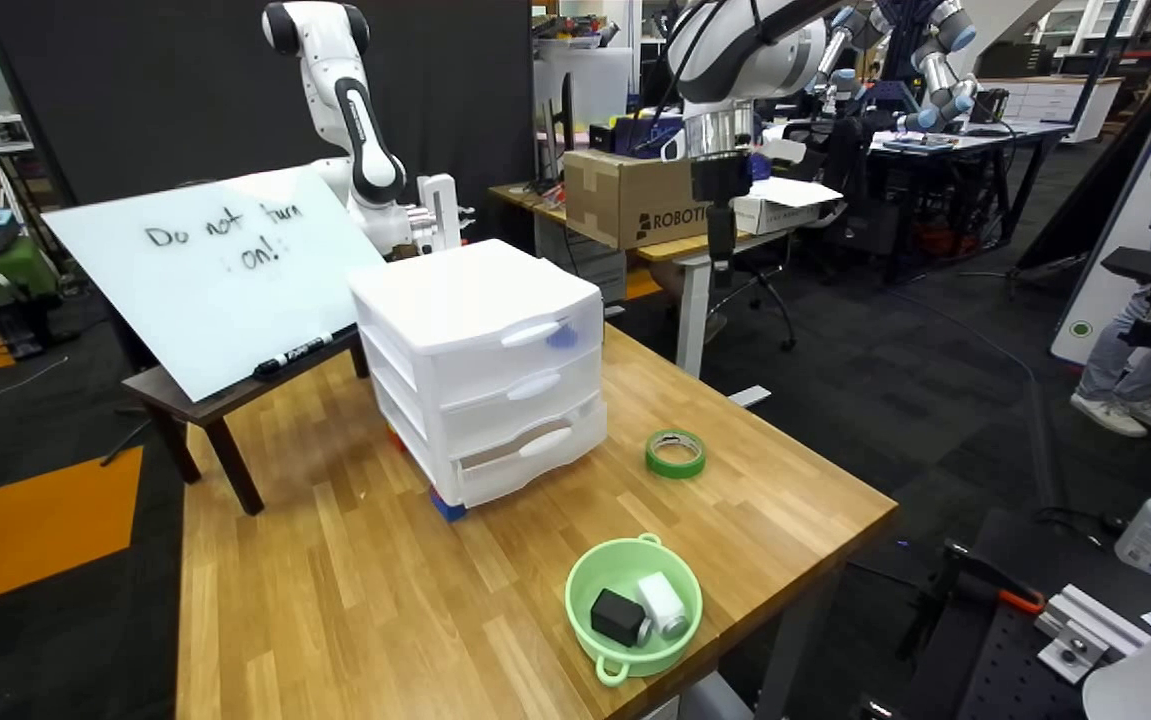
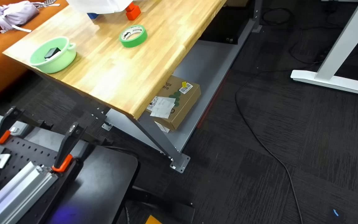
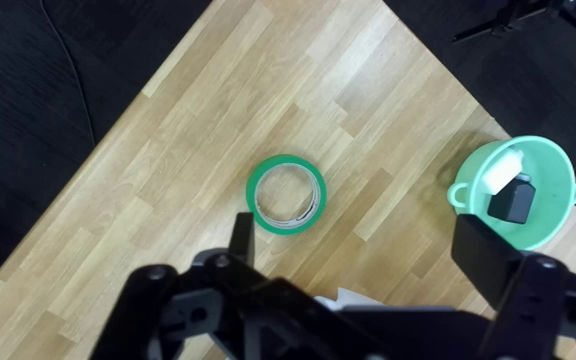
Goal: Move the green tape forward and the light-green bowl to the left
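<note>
The gripper (image 3: 360,240) is held above the wooden table (image 3: 192,165), pointing down, with its fingers (image 3: 242,237) spread wide apart and nothing gripped between them. In the wrist view the green tape (image 3: 285,159) is seen lying flat, just past the tip of the finger at that view's left. The light-green bowl (image 3: 550,190) is set beyond and outward from the finger at that view's right, near the table's edge, and a black bottle-like item (image 3: 512,202) and a white item (image 3: 503,172) are contained in it, side by side. In an exterior view the white drawer unit (image 1: 475,360) is shown toward that view's left from the gripper, and farther left a whiteboard (image 1: 225,290) lettered "Do not turn on!"
</note>
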You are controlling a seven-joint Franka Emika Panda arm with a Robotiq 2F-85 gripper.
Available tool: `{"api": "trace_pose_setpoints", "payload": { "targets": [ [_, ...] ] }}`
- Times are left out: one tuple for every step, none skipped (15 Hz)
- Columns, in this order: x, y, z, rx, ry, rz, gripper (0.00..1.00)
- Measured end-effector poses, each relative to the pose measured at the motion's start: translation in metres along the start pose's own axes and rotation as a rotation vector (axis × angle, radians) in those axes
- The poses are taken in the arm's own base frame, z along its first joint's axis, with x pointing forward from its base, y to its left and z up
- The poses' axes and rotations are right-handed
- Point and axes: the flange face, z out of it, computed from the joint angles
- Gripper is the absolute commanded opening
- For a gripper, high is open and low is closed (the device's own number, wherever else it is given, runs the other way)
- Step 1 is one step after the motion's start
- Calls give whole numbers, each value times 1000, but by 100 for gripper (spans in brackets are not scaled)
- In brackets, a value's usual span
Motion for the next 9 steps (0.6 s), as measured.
{"api": "trace_pose_setpoints", "payload": {
  "targets": [
    [0, 3, 1, 1, 1, 5, 100],
    [2, 7, 6, 6, -5, 7, 100],
    [5, 10, 12, 13, -13, 8, 100],
    [9, 13, 22, 22, -25, 7, 100],
    [14, 16, 32, 31, -37, 6, 100],
    [19, 20, 42, 40, -49, 7, 100],
    [23, 26, 51, 48, -58, 10, 100],
    [25, 31, 59, 58, -63, 16, 100],
    [26, 38, 66, 69, -66, 24, 100]
  ]
}}
